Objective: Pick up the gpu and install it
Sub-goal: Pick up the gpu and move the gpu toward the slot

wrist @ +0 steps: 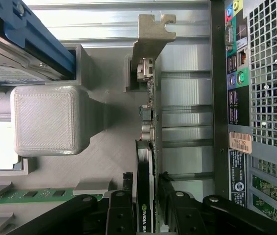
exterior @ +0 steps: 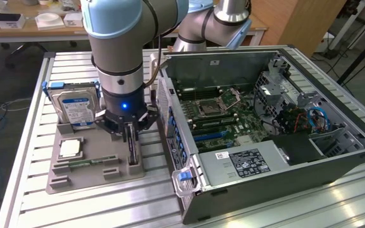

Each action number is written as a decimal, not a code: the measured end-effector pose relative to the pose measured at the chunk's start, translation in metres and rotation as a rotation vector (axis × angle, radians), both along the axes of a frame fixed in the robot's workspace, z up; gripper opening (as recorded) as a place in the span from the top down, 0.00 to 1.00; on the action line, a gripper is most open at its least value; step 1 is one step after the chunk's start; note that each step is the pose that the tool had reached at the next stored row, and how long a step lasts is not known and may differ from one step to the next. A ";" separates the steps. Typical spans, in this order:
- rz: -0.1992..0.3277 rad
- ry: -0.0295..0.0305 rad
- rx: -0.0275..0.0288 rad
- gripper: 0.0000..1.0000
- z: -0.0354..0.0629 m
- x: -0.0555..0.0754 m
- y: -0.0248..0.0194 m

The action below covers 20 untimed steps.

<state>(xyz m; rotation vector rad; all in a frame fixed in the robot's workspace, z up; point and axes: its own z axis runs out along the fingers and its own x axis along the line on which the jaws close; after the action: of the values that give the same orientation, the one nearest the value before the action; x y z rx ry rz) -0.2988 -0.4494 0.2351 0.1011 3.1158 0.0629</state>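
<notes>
Gripper (wrist: 145, 179) close in the wrist view: two black fingers (wrist: 127, 180) come down on either side of the gpu (wrist: 147, 122). Jaws stand wide, one finger on each face of the card, a thin gap visible on each side. Nothing lifted; no firm grip seen.

Gpu stands on its long edge in a slot of the grey tray (wrist: 104, 166). Its silver bracket (wrist: 153, 34) is at the end away from the fingers. The black cooler faces the side of the grey block (wrist: 42, 120); the card's other face is towards the case (wrist: 270, 73).

Exterior view: arm upright over the tray (exterior: 74, 183), gripper (exterior: 130, 135) pointing straight down onto the gpu (exterior: 132, 154). The card sits along the tray edge nearest the case (exterior: 284, 142), just beside the case's rear panel.

Also on the tray: hard drive (exterior: 74, 107) upright at the far end in its blue frame, a cpu (exterior: 70, 148) lying flat, and a RAM stick (exterior: 84, 163) lying in a slot.

Tray and case both sit on the slatted metal table (exterior: 106, 204), tray on the exterior view's left. Case lies open, with its motherboard (exterior: 227, 114) exposed.
</notes>
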 end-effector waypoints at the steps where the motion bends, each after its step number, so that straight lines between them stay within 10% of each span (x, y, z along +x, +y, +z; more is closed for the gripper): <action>1: 0.000 0.0000 0.0000 0.65 0.0000 0.000 0.0000; 20: 0.000 0.0000 0.0000 0.74 0.0000 0.000 0.0000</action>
<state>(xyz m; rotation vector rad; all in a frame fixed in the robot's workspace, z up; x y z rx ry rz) -0.2988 -0.4494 0.2351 0.1011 3.1158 0.0628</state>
